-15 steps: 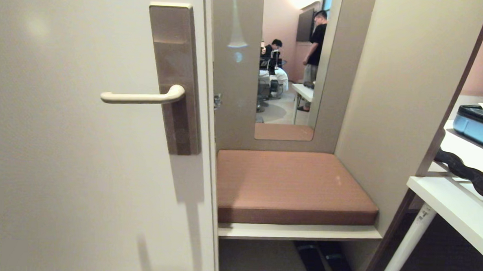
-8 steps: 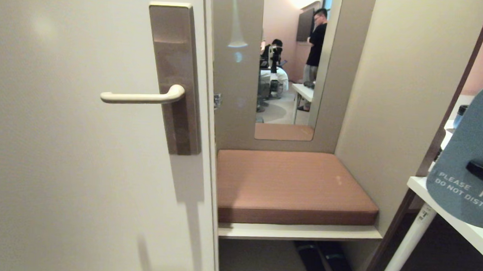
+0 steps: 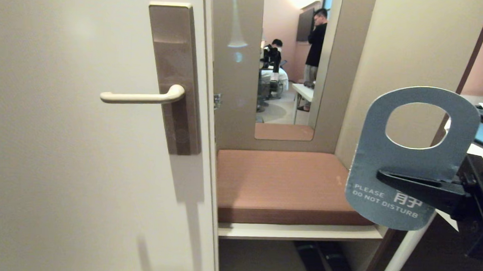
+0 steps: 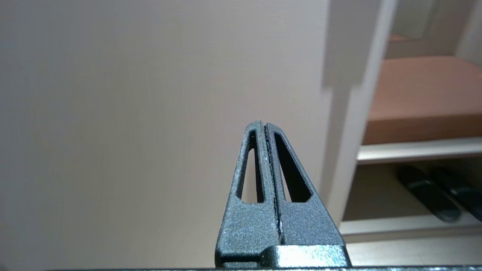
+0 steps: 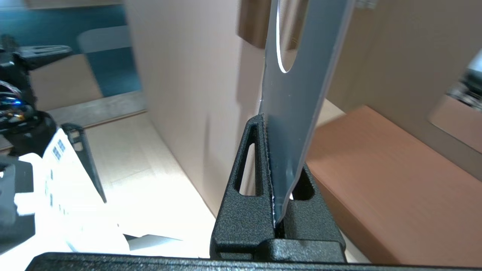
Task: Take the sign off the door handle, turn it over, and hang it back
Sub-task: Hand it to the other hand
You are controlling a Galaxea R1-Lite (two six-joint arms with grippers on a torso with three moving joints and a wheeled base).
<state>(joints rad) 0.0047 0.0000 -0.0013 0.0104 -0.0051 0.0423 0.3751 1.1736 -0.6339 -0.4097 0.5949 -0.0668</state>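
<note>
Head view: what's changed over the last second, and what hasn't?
The right gripper, shut on the sign, has come in from the right edge, carrying the sign leftward, blue face to the camera. A second ago neither was in view. The door handle stays bare, the left gripper stays shut and empty, and the view has not shifted.

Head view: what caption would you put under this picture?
Right gripper holds the blue sign up, right of the bare door handle.

Black textured gripper fingers (image 5: 248, 169) with triangular slots
</note>
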